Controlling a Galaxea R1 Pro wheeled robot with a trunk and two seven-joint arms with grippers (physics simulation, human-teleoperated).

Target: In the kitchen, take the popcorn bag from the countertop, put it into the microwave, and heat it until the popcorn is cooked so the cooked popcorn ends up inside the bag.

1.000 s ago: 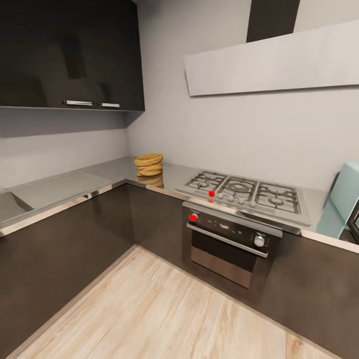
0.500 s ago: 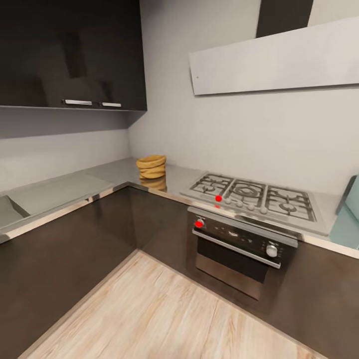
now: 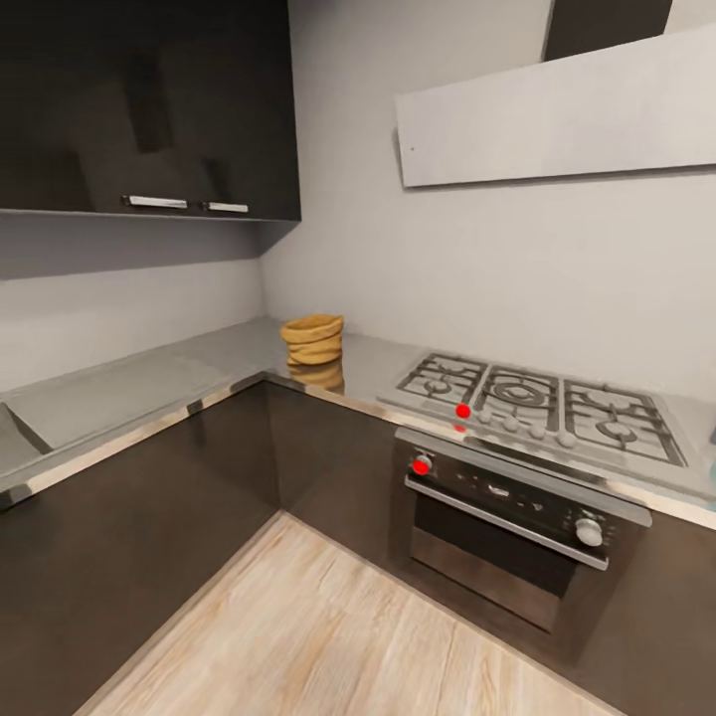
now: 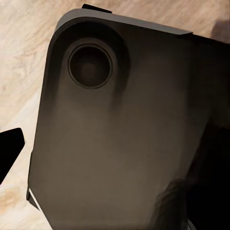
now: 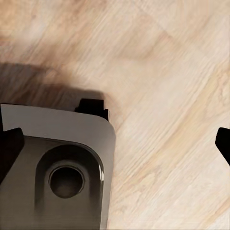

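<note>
The popcorn bag (image 3: 313, 340), a squat mustard-tan sack with a rolled rim, stands upright on the grey countertop (image 3: 159, 383) in the corner of the L, left of the hob. The microwave is out of view, and I cannot see any popcorn. My right gripper (image 5: 115, 146) hangs open over the wood floor, with its black fingertips (image 5: 9, 148) at the frame's two sides and nothing between them. My left gripper (image 4: 115, 153) shows one black fingertip (image 4: 9, 151) far out at the frame's edge, so it looks open and empty.
A gas hob (image 3: 542, 403) sits in the counter above a dark steel oven (image 3: 517, 522) with a bar handle. Dark upper cabinets (image 3: 149, 99) and a white slanted hood (image 3: 557, 109) hang above. My own dark base (image 4: 124, 134) stands on the pale wood floor (image 3: 338, 636).
The camera has turned and come closer, so the whole scene has slid right. The pale-blue microwave has left the right edge. The bag stands as before.
</note>
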